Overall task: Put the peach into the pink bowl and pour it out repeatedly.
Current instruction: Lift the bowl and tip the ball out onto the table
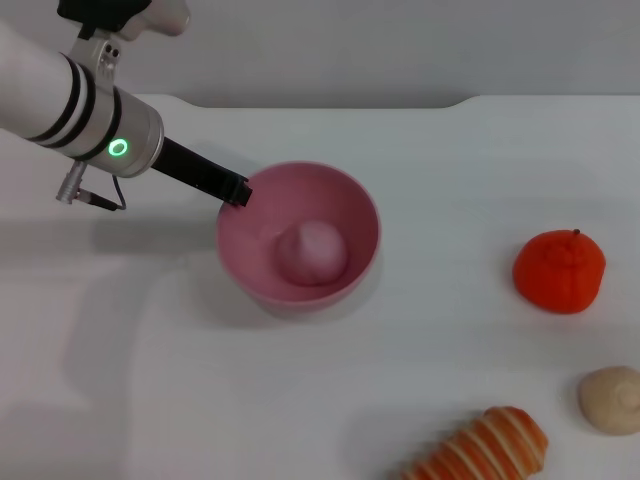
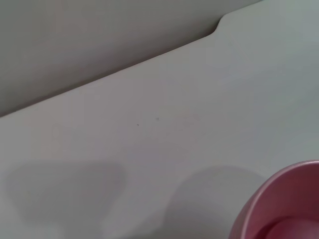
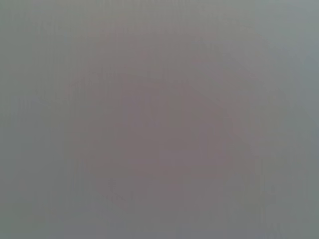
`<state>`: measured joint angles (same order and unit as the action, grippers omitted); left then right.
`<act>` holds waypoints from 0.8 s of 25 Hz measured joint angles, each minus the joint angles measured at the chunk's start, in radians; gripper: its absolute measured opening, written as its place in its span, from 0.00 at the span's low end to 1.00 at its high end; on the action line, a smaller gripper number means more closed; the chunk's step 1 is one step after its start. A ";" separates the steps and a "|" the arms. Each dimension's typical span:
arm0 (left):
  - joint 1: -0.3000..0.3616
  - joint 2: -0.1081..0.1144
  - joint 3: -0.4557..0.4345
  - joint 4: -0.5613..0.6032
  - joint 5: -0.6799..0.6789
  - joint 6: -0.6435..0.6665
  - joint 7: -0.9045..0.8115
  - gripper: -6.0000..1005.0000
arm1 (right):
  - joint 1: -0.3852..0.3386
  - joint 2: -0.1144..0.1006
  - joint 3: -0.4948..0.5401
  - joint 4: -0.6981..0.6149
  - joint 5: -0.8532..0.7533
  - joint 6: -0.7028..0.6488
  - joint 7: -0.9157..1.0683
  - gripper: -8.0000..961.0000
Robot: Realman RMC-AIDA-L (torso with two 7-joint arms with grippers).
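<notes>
The pink bowl (image 1: 352, 200) is held upright just above the middle of the white table. The pale-pink peach (image 1: 312, 252) lies inside it, on the bottom. My left gripper (image 1: 238, 190) reaches in from the far left, and its black fingers are closed on the bowl's far-left rim. The left wrist view shows part of the bowl's rim (image 2: 266, 206) at one corner and bare table beyond it. My right gripper is out of the head view, and the right wrist view shows only a blank grey surface.
An orange-red round fruit (image 1: 559, 271) sits at the right. A beige lumpy ball (image 1: 611, 400) lies near the front right corner. An orange-and-white striped loaf-shaped toy (image 1: 490, 447) lies at the front edge. The table's far edge (image 1: 460, 100) has a small step.
</notes>
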<state>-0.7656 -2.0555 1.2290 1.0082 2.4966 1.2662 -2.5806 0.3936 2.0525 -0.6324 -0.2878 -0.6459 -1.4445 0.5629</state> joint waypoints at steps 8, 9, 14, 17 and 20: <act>-0.001 0.000 -0.008 -0.002 -0.035 -0.006 0.021 0.05 | 0.001 0.000 -0.003 0.000 0.000 0.001 0.001 0.48; -0.001 0.000 -0.008 -0.002 -0.037 -0.007 0.022 0.05 | 0.001 0.000 -0.003 0.001 0.000 0.001 0.001 0.48; -0.001 0.000 -0.008 -0.002 -0.040 -0.008 0.023 0.06 | 0.001 0.000 -0.003 0.001 0.000 0.001 0.003 0.48; 0.001 0.000 -0.008 -0.001 -0.043 -0.013 0.025 0.06 | 0.001 0.000 -0.003 0.000 0.000 0.001 0.007 0.48; 0.004 0.000 -0.008 -0.002 -0.066 -0.019 0.036 0.06 | 0.001 0.001 -0.003 -0.003 0.000 0.000 0.010 0.48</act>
<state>-0.7620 -2.0554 1.2208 1.0063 2.4310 1.2476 -2.5445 0.3943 2.0531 -0.6349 -0.2904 -0.6458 -1.4442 0.5724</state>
